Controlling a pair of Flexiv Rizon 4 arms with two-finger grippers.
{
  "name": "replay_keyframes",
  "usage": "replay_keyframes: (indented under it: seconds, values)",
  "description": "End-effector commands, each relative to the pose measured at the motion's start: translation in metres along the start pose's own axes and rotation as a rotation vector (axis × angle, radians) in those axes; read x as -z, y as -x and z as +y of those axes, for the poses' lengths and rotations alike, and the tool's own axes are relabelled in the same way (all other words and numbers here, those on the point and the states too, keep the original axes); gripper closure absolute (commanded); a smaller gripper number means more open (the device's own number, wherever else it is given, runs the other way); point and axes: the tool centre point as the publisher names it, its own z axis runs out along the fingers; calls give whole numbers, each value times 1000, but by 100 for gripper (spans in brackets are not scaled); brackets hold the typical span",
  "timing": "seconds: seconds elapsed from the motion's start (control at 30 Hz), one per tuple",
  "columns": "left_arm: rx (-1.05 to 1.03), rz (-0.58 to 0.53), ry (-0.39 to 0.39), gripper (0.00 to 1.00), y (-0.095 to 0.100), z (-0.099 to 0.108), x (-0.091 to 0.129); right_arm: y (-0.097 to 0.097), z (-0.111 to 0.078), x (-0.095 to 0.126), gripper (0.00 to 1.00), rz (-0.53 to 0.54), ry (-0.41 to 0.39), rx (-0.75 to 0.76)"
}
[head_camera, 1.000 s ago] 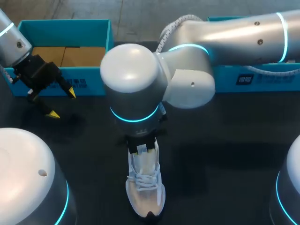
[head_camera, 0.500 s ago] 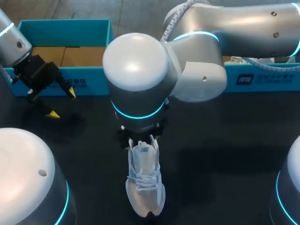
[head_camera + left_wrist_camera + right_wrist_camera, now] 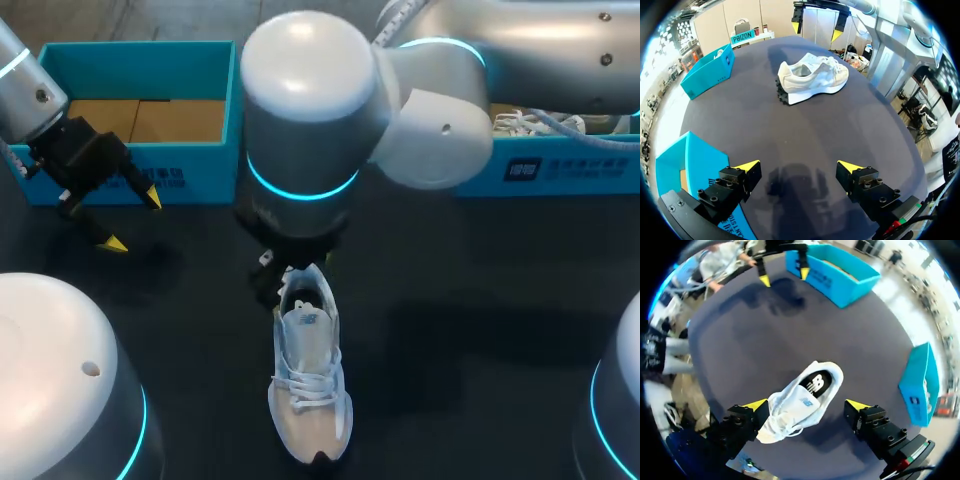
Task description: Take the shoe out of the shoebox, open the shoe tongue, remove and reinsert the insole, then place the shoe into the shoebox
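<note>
The white shoe (image 3: 310,385) is sitting upright on its sole on the dark surface (image 3: 470,330), out of any box. It is midway along the robot-side edge, with its toe pointing at that edge and its heel facing the far edge. The right arm is reaching across past the middle. The right claw (image 3: 806,405) is hanging over the heel end with its yellow tips spread wide apart, the shoe below and between them, gripping nothing.

That placement looks deliberate to me. The mouth of the shoe is gaping straight up at the claw, the dark insole (image 3: 816,384) is showing inside, and a straight drop would be bringing a finger to the opening or the tongue.

The left claw (image 3: 132,222) is hovering, also spread and empty, just in front of the teal shoebox (image 3: 140,60) at the far left corner. It is well apart from the shoe, probably so as not to be crowding the other arm. A second shoebox (image 3: 560,165) is standing along the far edge to the right, with another shoe (image 3: 520,122) lying in it.
</note>
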Motion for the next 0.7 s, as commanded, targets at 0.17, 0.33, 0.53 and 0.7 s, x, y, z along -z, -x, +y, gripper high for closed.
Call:
replay_keyframes:
  seconds: [0.17, 0.33, 0.53, 0.7]
  values:
    - [0, 1, 2, 0, 0, 0, 0, 9, -11, 0, 0, 110, 45, 111]
    - [0, 1, 2, 0, 0, 0, 0, 9, -11, 0, 0, 110, 45, 111]
    - [0, 1, 2, 0, 0, 0, 0, 9, -7, -3, 0, 94, 35, 205]
    - [0, 1, 2, 0, 0, 0, 0, 16, 1, -13, 0, 41, 7, 363]
